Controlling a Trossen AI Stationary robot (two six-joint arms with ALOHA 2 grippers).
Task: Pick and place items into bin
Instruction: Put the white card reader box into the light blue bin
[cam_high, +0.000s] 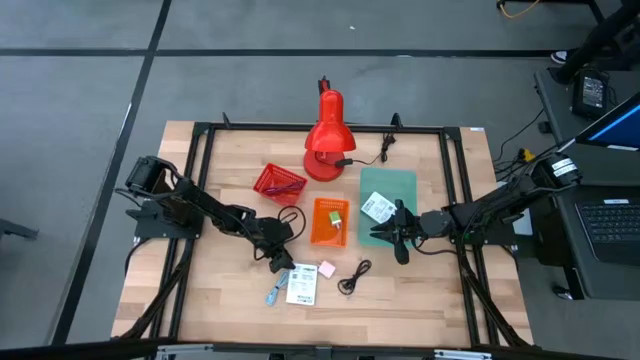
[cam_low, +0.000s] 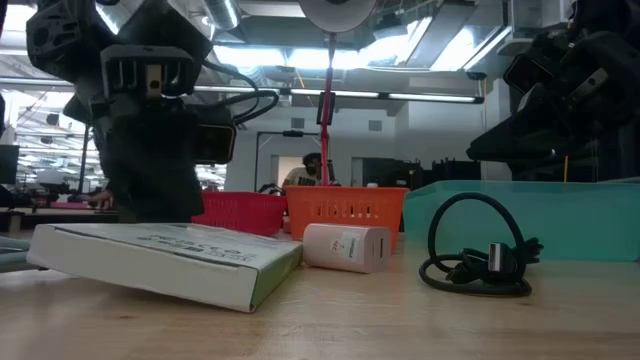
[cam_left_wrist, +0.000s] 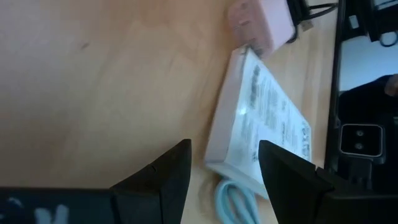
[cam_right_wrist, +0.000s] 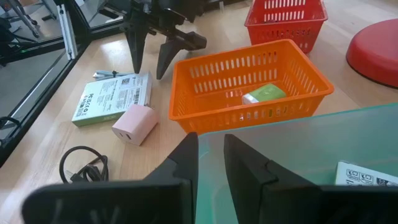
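- At the near edge of the surface (cam_high: 230, 170) lay a flat white printed box (cam_high: 301, 285), a pale blue cord (cam_high: 275, 292) touching its left end, a pinkish-white cube (cam_high: 326, 270) just beside its right end, and a black coiled cable (cam_high: 353, 277) further right, apart from the rest.
- The left end effector (cam_high: 280, 262) hovered just above and behind the box, fingers well apart and holding nothing; its own wrist view showed the box edge between the fingertips, not yet touched.
- Judgement: the box looked light and stiff, with slick printed faces; a grip across its short width, on the long edges, would suit best, since it lay flat and offered little height.
- Judgement: the cube appeared rigid, smooth and light, best taken across two opposite flat sides. The cable looked limp and springy, likely to sag or uncoil; the bundled middle would be the safer hold.
- Mid-surface stood an orange basket (cam_high: 330, 222) holding a small green and white item (cam_right_wrist: 263, 93); a red basket (cam_high: 279, 182) sat behind and to its left.
- The right end effector (cam_high: 402, 238) waited over the near edge of a teal tray (cam_high: 390, 185), fingers a narrow gap apart and empty. A white printed packet (cam_high: 378, 208) lay in that tray.
- Farthest back stood a red desk lamp (cam_high: 327, 140), no part of the work.
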